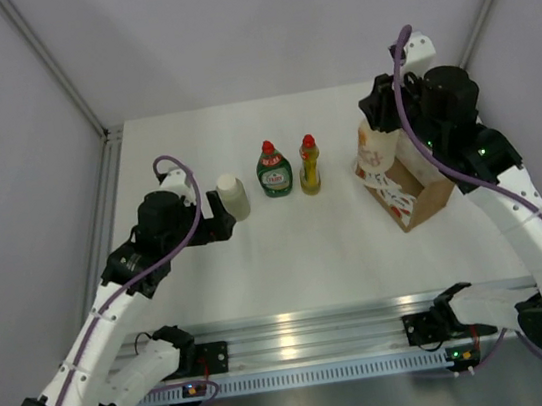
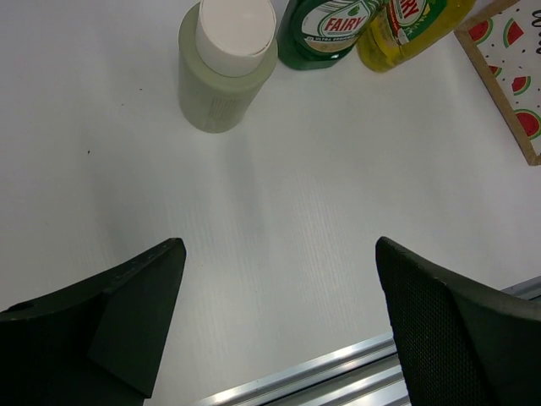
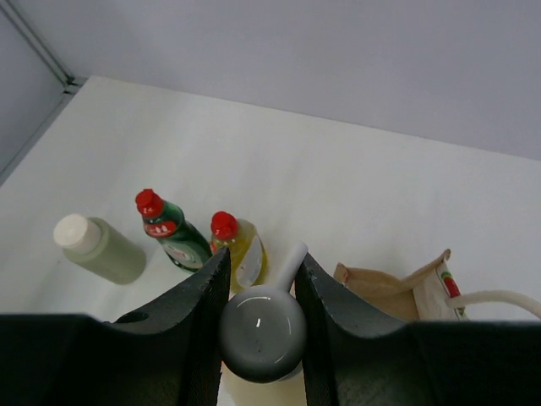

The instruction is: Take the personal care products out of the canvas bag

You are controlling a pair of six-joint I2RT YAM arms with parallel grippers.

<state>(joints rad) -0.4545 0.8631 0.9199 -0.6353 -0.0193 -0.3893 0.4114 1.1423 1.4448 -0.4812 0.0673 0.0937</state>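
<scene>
Right tool (image 3: 262,264) clamps the pump bottle (image 3: 262,334), body cut off; left tool (image 2: 279,247) gapes empty.

A row is formed on the table (image 1: 309,258) by the cream cylinder (image 1: 233,196), the green bottle (image 1: 274,170) and the yellow bottle (image 1: 309,165); the last two are set just beside each other, with little room between. A wider gap is left before the canvas bag (image 1: 422,197), narrowed by the peach pump bottle (image 1: 376,146) at its left end. Open surface is left in front of the row.
</scene>
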